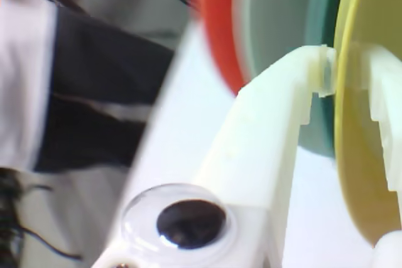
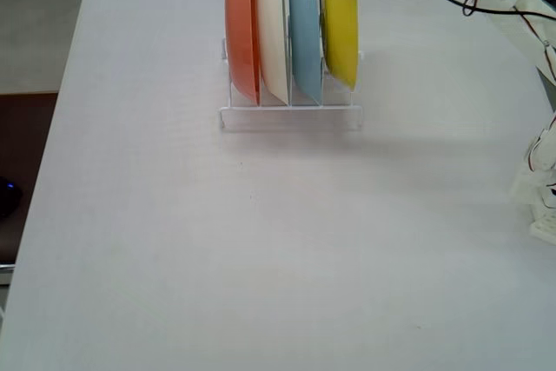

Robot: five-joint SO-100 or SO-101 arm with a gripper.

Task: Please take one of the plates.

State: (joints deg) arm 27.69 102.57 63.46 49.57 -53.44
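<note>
**My fingers straddle the yellow plate's rim at the end of the rack**

Four plates stand on edge in a clear rack (image 2: 291, 115) on the white table (image 2: 174, 241), which keeps each rim free and a little apart from its neighbour. From left to right in the fixed view they are the orange plate (image 2: 242, 32), the cream-white plate (image 2: 273, 32), the pale blue plate (image 2: 305, 32) and the yellow plate (image 2: 340, 19). I have chosen the yellow one because it sits at the end nearest my arm, so one finger meets nothing on the outer side.

In the wrist view my gripper (image 1: 345, 76) has one white finger on each face of the yellow plate (image 1: 364, 155), the inner finger slipped into the gap beside the blue one. My jaws are only narrowly apart, about the plate's thickness. I judge they are closed on the rim, though the blur stops me seeing firm contact.

The plate is already being lifted out of its slot. I judge the next move should keep going upward, since a sideways pull could knock the neighbouring plate.
</note>
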